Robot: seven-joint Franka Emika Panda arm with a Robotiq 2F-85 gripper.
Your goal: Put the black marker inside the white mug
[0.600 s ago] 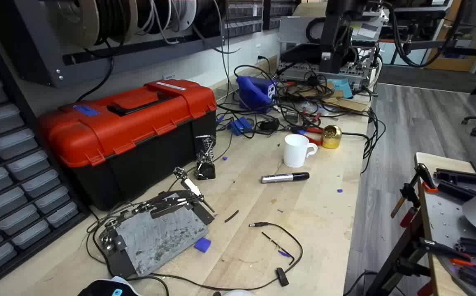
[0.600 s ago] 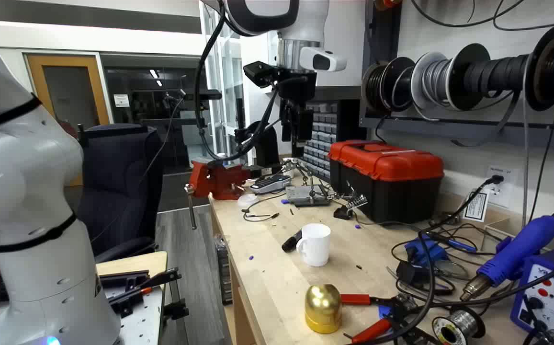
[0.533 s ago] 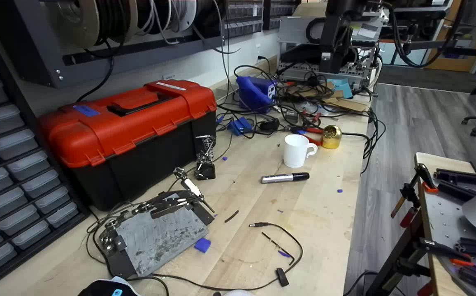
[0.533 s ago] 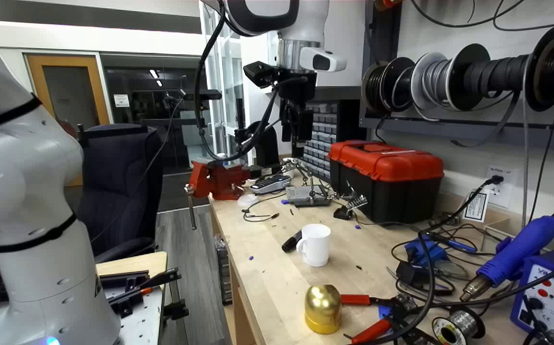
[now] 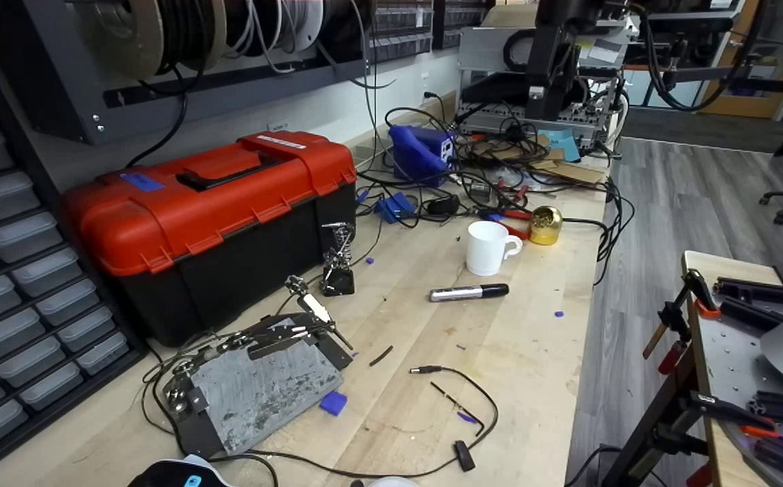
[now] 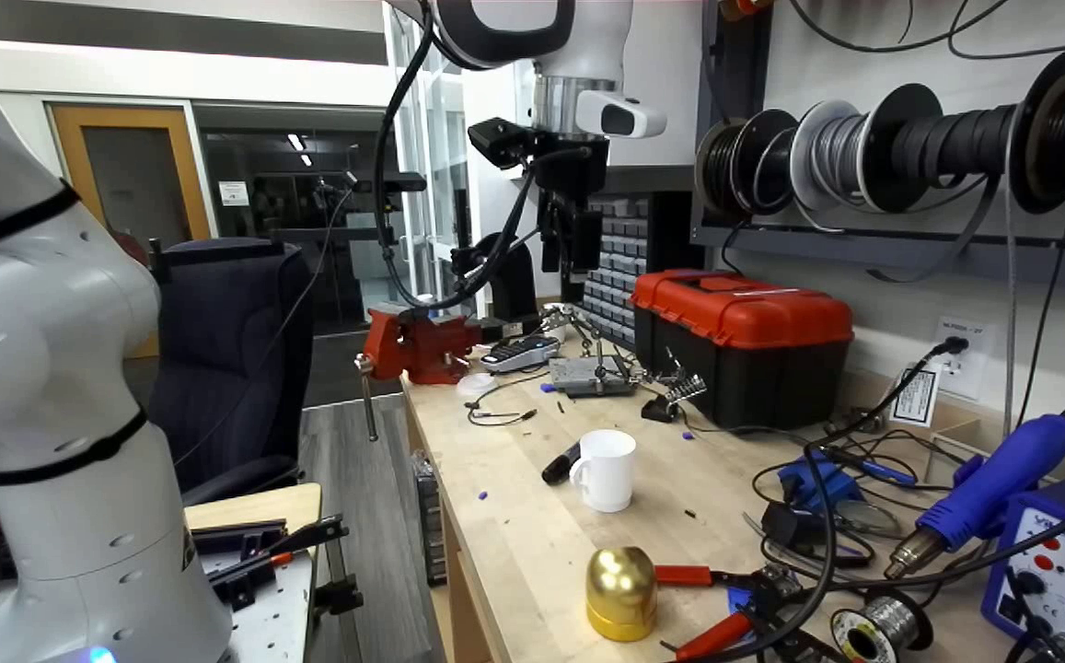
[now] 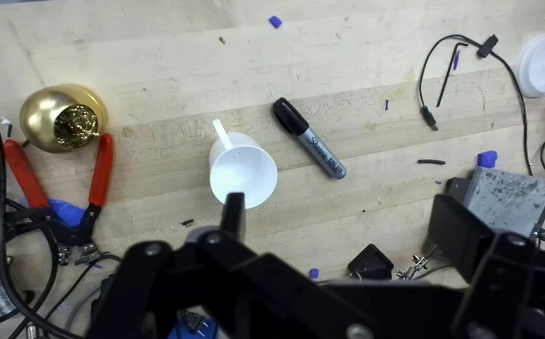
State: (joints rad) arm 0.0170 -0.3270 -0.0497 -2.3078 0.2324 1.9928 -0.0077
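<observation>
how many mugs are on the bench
1: the white mug, standing upright on the bench beside the black marker. Another could be hidden behind the red toolbox.

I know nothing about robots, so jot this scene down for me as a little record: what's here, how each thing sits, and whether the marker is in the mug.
Mug: white, upright on the workbench
Marker: black cap, grey barrel; lying beside the mug, not touching it
Marker in mug: no
Gripper: open, holding nothing, above the workbench
Gold pot: golden strands inside
Red-handled tool: lying next to the gold pot
Toolbox: red lid, shut
</observation>
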